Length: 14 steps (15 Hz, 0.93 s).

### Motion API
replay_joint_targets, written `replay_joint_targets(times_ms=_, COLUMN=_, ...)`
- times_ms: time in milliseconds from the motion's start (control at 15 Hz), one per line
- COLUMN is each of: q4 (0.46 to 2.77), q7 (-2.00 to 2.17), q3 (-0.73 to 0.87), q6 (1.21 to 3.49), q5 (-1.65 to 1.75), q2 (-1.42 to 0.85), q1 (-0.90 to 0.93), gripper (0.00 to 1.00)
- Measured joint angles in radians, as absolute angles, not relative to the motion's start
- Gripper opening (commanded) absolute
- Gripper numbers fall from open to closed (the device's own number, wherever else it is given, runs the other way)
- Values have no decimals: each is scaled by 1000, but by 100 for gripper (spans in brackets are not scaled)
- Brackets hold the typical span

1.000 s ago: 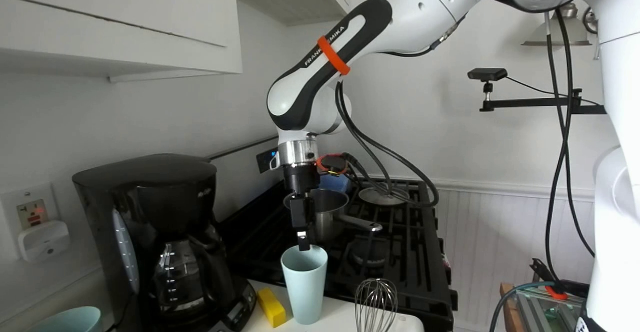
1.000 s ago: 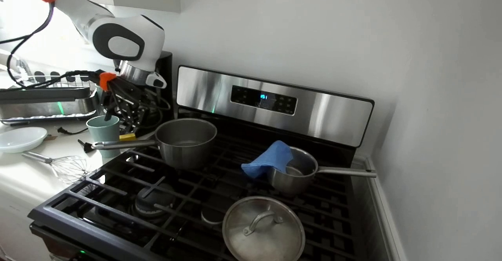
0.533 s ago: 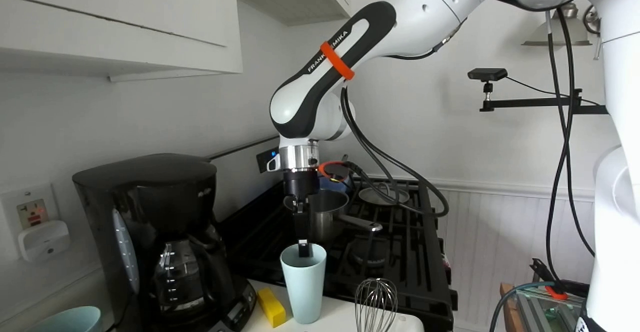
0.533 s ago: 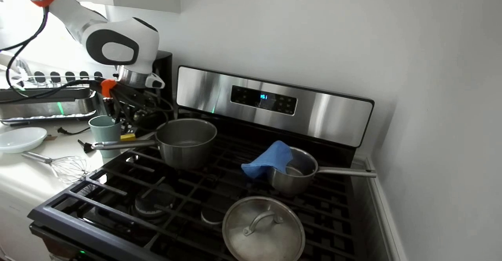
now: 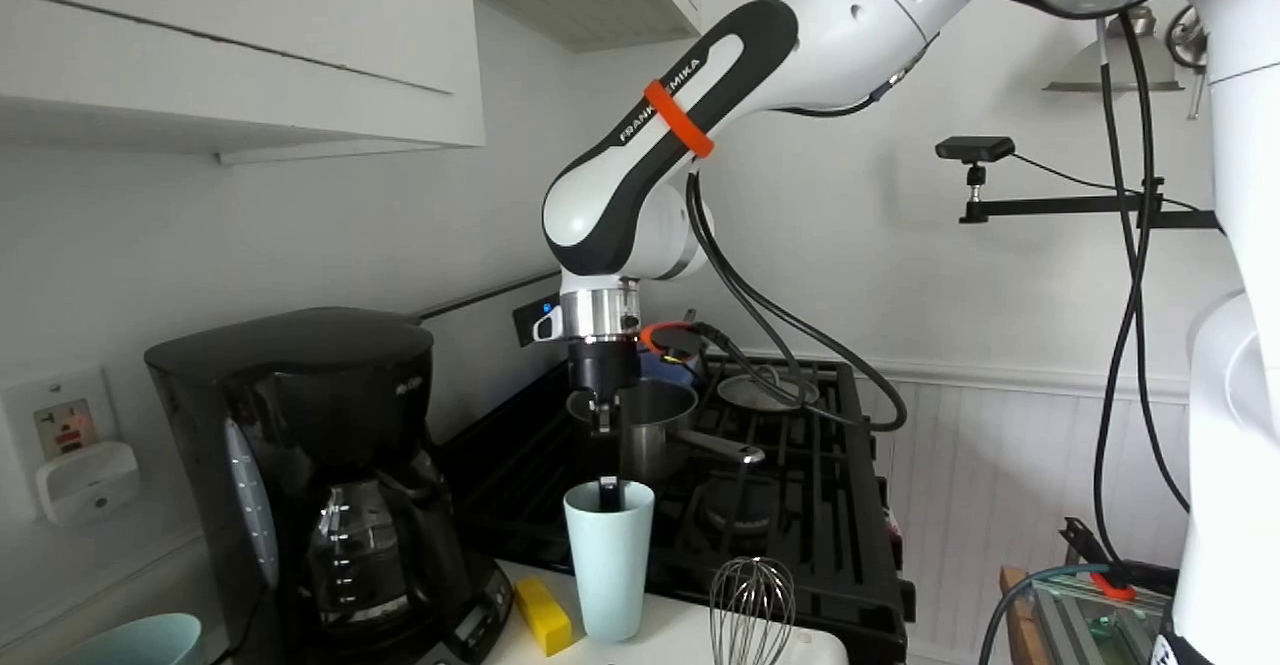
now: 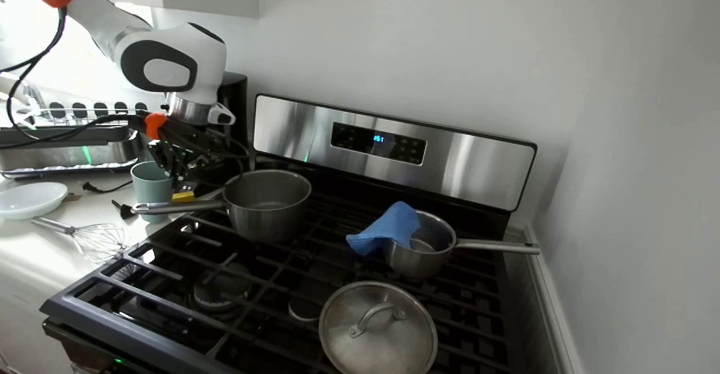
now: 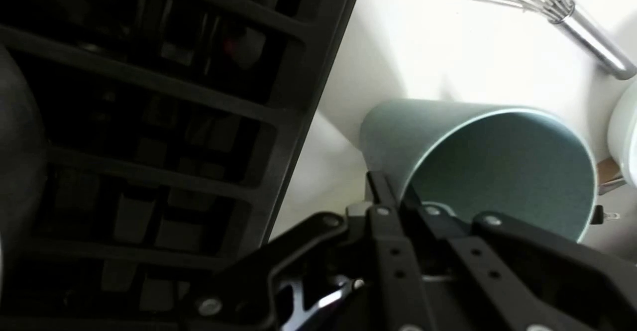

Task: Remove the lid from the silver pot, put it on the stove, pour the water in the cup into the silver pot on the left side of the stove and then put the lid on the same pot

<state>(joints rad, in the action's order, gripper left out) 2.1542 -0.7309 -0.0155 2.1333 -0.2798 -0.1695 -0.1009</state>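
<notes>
Two utensils, a pale bowl (image 6: 32,201) and a whisk (image 6: 93,238), lie on the counter (image 6: 34,256) at the far left of an exterior view, off the stove (image 6: 281,289), perhaps to leave room for the work. Next along is the cup (image 6: 149,185), close to upright; the gripper (image 7: 395,186) pinches its wall at the rim, one jaw inside and one outside, a hold I'd guess suits pouring, since most of the mouth is free. I can't make out water in it, nor whether its base is off the counter. A yellow block (image 6: 183,197) lies just beside it. Then the silver pot (image 6: 267,216) stands uncovered on the stove, handle towards the counter, apparently waiting to be filled. Farther right, the lid (image 6: 378,332) rests flat on the stove, handle up, which should make it easy to pick up for the last step. Beyond it, a blue cloth (image 6: 388,230) drapes over the rim of a second pot (image 6: 419,261), why I can't tell.
</notes>
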Motion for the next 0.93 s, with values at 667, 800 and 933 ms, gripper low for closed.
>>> replay_joint_targets(times_ms=667, q4=2136, q7=-746, q3=53, q6=2067, q5=-220, q2=55, q1=-107, gripper=4)
replay_joint_targets(times_ms=800, q4=2129, q7=-740, q3=68, q6=2034, q5=-210, q2=94, q1=-109, gripper=4)
replay_joint_targets(times_ms=933, q4=2129, q7=-739, q3=70, q6=2029, q5=-209, q2=102, q1=-111, gripper=1)
